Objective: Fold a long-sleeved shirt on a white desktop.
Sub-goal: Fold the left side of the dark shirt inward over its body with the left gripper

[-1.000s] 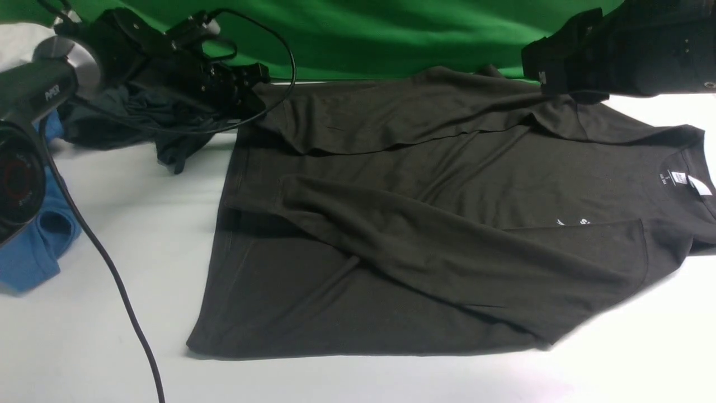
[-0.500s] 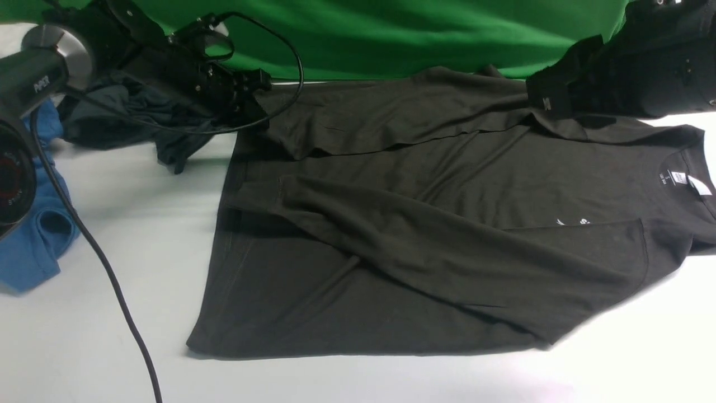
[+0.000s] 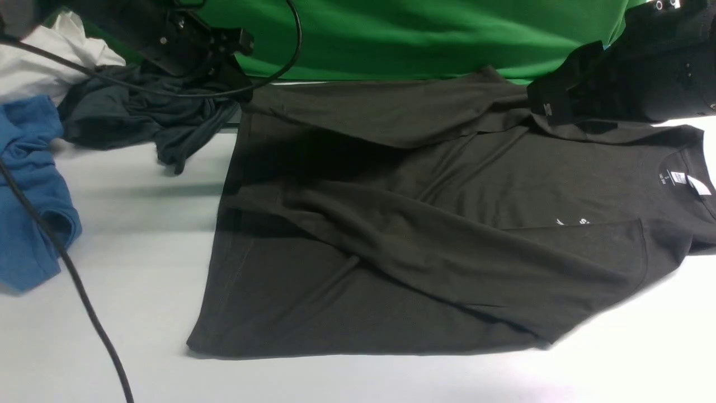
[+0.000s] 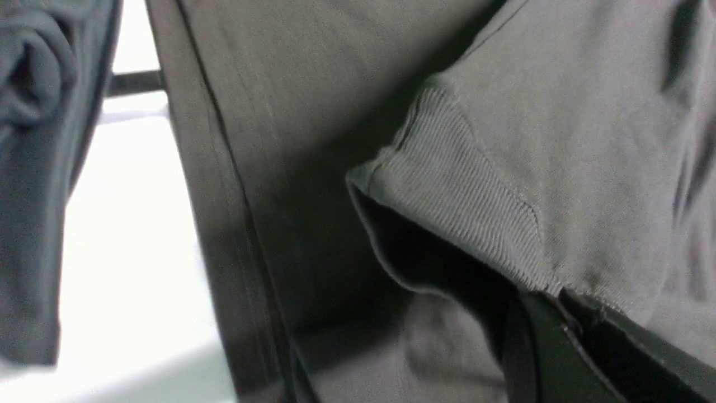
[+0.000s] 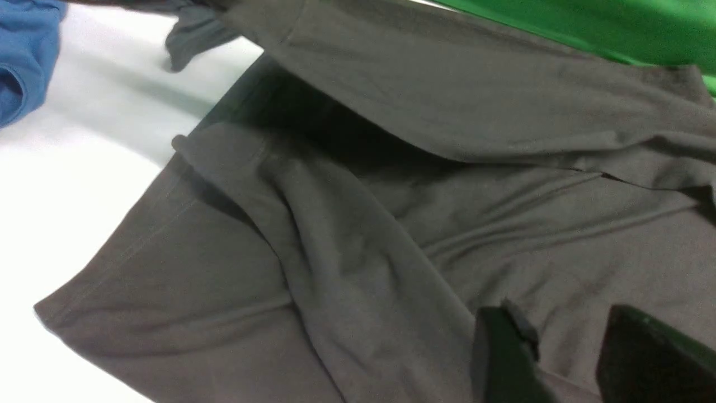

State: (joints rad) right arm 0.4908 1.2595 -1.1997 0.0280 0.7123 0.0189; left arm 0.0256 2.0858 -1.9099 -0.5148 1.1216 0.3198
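The dark long-sleeved shirt (image 3: 425, 224) lies spread on the white desktop (image 3: 134, 235), collar and white neck label (image 3: 678, 177) at the right. One sleeve lies folded diagonally across the body. My left gripper (image 3: 241, 89) hangs over the shirt's far left corner, shut on the ribbed cuff (image 4: 464, 224) of the far sleeve and holding it off the body. In the left wrist view that gripper (image 4: 559, 296) pinches the cuff's edge. My right gripper (image 3: 551, 103) hovers over the far shoulder; in its wrist view the right gripper (image 5: 565, 341) is open, with only shirt fabric below.
A crumpled dark teal-grey garment (image 3: 140, 117), a blue shirt (image 3: 28, 190) and a white cloth (image 3: 33, 67) lie at the far left. A black cable (image 3: 72, 280) trails across the left of the desktop. The green backdrop (image 3: 419, 33) stands behind.
My left arm has risen and drawn back to the left with the cuff, pulling the far sleeve up. My right arm has edged slightly downward.
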